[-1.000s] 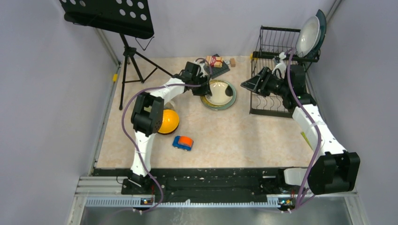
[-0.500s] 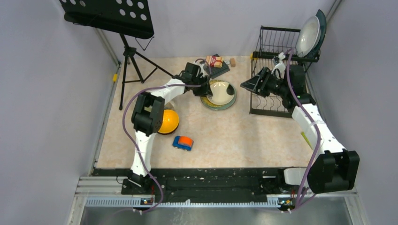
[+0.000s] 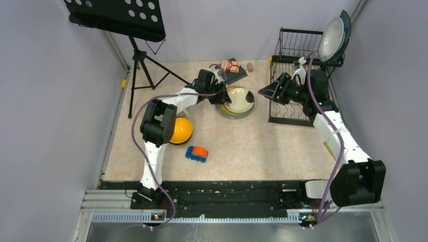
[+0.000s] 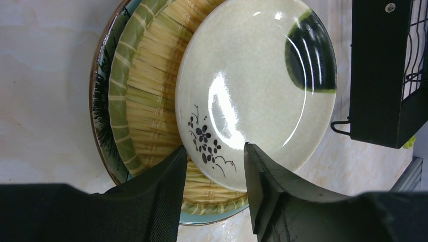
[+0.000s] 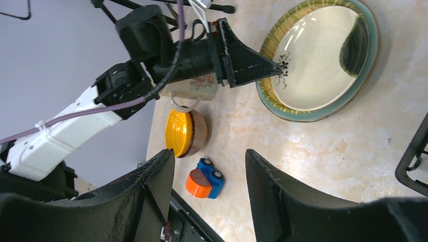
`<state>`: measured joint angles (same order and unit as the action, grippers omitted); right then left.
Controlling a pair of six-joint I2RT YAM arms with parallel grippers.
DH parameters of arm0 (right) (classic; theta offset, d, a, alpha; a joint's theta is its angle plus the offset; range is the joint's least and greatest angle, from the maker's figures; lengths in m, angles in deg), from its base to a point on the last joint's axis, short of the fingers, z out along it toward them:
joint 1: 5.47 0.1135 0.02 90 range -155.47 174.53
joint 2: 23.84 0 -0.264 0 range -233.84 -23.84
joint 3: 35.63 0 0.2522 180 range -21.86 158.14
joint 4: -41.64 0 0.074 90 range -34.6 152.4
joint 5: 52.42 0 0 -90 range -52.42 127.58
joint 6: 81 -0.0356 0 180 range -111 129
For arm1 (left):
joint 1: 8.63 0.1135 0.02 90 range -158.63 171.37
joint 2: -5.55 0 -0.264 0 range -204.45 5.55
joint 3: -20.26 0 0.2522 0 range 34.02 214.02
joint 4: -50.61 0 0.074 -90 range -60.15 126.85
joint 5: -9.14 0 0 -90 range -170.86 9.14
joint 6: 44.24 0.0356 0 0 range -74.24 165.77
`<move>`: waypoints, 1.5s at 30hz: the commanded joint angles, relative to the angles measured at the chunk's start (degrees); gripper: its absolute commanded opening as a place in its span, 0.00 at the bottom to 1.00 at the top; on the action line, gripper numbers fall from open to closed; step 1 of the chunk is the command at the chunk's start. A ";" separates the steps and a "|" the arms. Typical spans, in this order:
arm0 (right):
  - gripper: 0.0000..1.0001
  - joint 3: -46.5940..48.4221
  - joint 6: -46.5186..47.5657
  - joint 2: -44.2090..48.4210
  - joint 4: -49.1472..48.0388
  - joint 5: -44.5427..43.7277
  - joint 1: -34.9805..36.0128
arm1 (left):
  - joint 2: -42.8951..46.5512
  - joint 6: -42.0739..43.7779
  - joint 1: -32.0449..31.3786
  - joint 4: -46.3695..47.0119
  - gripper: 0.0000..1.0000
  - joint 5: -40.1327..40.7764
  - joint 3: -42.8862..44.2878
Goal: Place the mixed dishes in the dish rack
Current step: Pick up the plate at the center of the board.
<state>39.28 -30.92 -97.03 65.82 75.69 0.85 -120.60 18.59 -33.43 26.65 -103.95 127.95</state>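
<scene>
Three round plates lie stacked on the table left of the dish rack (image 3: 298, 75). The cream plate (image 4: 252, 85) (image 3: 241, 99) is on top, off-centre towards the rack. Under it are the yellowish plate (image 4: 151, 91) and the mint-green plate (image 4: 101, 116). My left gripper (image 4: 214, 148) (image 3: 224, 97) points down at the cream plate's near rim, jaws apart, pinching nothing. My right gripper (image 5: 209, 154) (image 3: 263, 91) hovers open and empty by the rack's left front. An orange-yellow bowl (image 3: 179, 130) stands upright beside the left arm. A beige mug (image 5: 194, 88) sits under that arm. A pale round plate (image 3: 330, 38) and a dark teal plate (image 3: 346, 25) stand in the rack's upper tier.
A blue-and-orange toy car (image 3: 196, 153) lies in front of the bowl. A packet on a dark mat (image 3: 231, 66) sits at the back, behind the left gripper. A black music stand (image 3: 118, 17) on a tripod fills the back left corner. Walls enclose the table on three sides.
The cream plate has slid right across the stack towards the rack, and my left gripper has moved right with it. The right arm has barely moved.
</scene>
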 commanded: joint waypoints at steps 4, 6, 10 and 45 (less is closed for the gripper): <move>0.55 1.28 3.06 0.11 2.17 -4.44 1.48 | -0.91 -1.65 -0.31 -0.08 0.51 -0.88 -1.56; 0.55 1.48 3.02 -0.20 2.50 -3.67 1.42 | -0.96 -2.08 -0.34 0.94 0.48 -0.70 -2.20; 0.55 0.77 1.52 0.10 1.86 -4.35 1.42 | -1.32 -3.63 -0.32 2.28 0.41 -0.57 -3.11; 0.55 -1.67 -2.62 0.30 -1.12 -3.48 1.48 | 3.35 -8.40 1.51 14.66 0.00 0.42 -11.94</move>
<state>38.12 -32.26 -97.60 67.15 71.93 1.62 -120.05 6.96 -32.93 44.73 -104.24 117.72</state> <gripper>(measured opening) 0.551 0.012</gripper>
